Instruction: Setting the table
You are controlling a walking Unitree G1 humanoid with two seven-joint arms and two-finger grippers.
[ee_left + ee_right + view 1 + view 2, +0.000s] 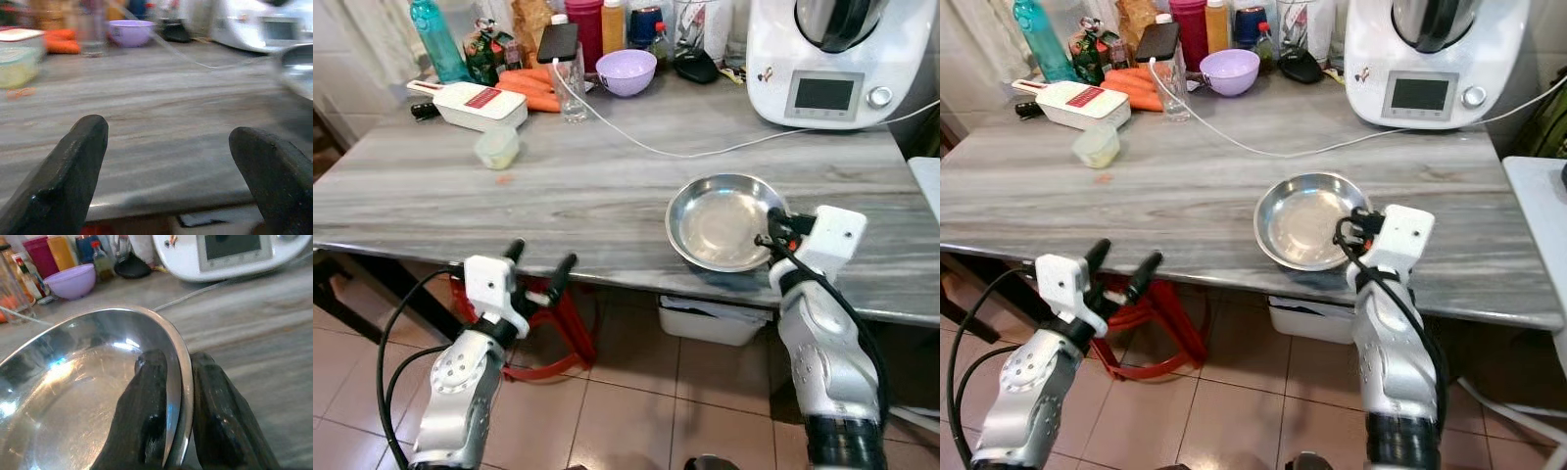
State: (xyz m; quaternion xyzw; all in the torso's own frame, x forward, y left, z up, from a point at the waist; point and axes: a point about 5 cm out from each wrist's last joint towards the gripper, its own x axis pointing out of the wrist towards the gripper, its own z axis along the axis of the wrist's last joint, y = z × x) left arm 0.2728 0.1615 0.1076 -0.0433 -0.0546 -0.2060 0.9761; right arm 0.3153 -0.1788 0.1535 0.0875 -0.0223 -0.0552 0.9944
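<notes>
A shiny steel bowl [720, 222] is held just above the grey stone table [568, 186] close to its front edge. My right gripper [773, 233] is shut on the steel bowl's right rim; in the right wrist view one black finger [149, 406] lies inside the rim [181, 382] and the other outside. My left gripper [540, 269] is open just in front of the table's front edge, at about table height, with nothing between its fingers [68, 171]. A purple bowl [626, 71] stands at the back of the table.
A white kitchen machine [827, 59] stands at the back right, its cable [656, 147] trailing across the table. Bottles, carrots [533, 88], a glass [571, 93], a white slicer box [475, 103] and a small tub [497, 147] crowd the back left. A red stool [553, 333] and a bin [710, 318] sit under the table.
</notes>
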